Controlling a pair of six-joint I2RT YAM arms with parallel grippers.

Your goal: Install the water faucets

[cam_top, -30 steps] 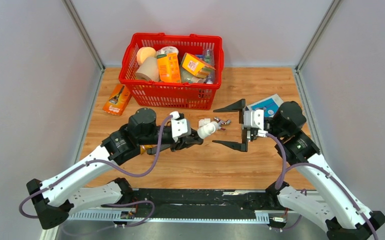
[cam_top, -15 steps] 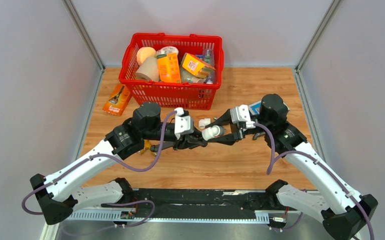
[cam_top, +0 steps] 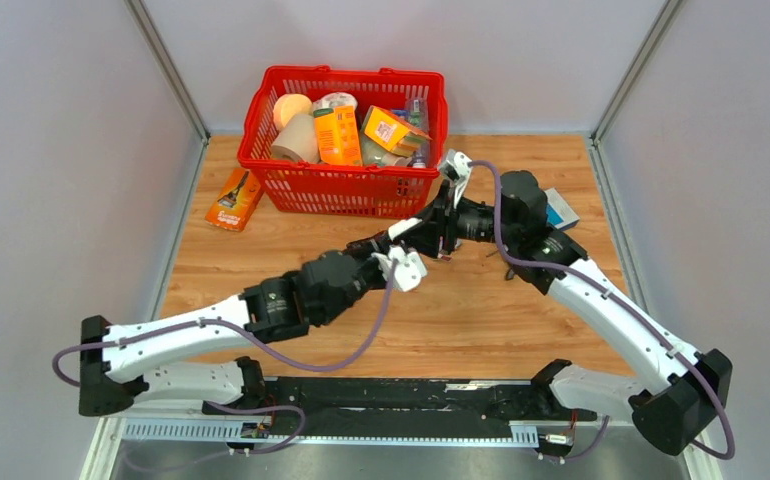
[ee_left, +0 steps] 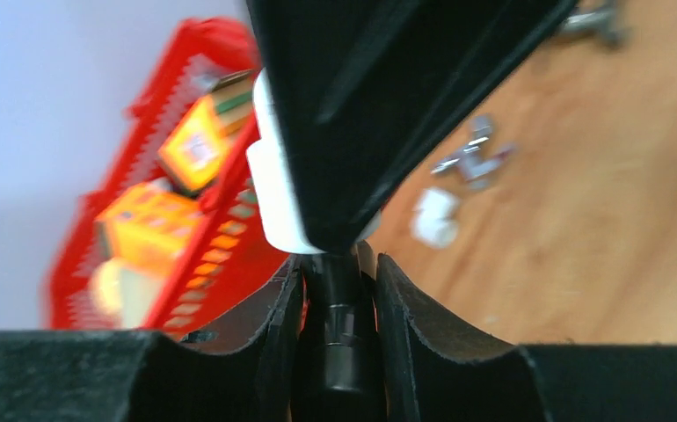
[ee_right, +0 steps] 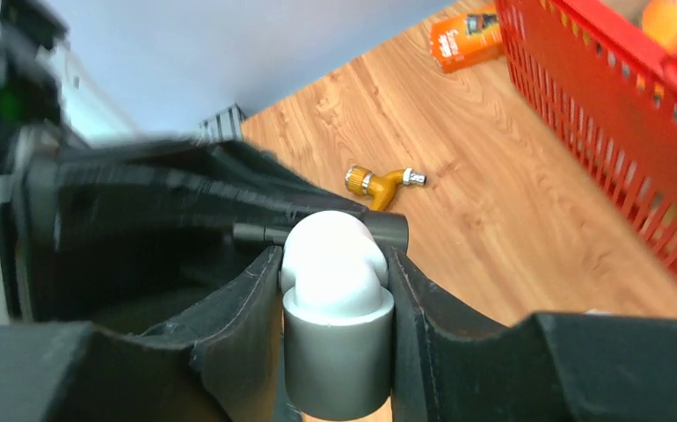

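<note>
Left pincer [ee_left: 339, 264] clenched on the dark grey faucet [ee_left: 339, 343], pads tight on its slim round stem. The part is held aloft over the middle of the worktop [cam_top: 461, 320], near the red basket [cam_top: 346, 185].

Faucet's end meets the white elbow fitting [ee_right: 331, 272]. Right pincer [ee_right: 333, 253] grasps that fitting, pads against both flanks.

Step, as I judge it: mating faucet to fitting in mid-air. The next move calls for the right pincer to open and let go of the fitting, which stays on the faucet.

Materials:
- Faucet: matt metal, ridged at the stem.
- Elbow: smooth glossy plastic, rounded bend, grey cylindrical collar.
- Pads: black, rubbery-looking.
- Worktop: wood-grain.
- Brass-coloured fitting [ee_right: 383, 180]: lies loose, well apart.
</note>
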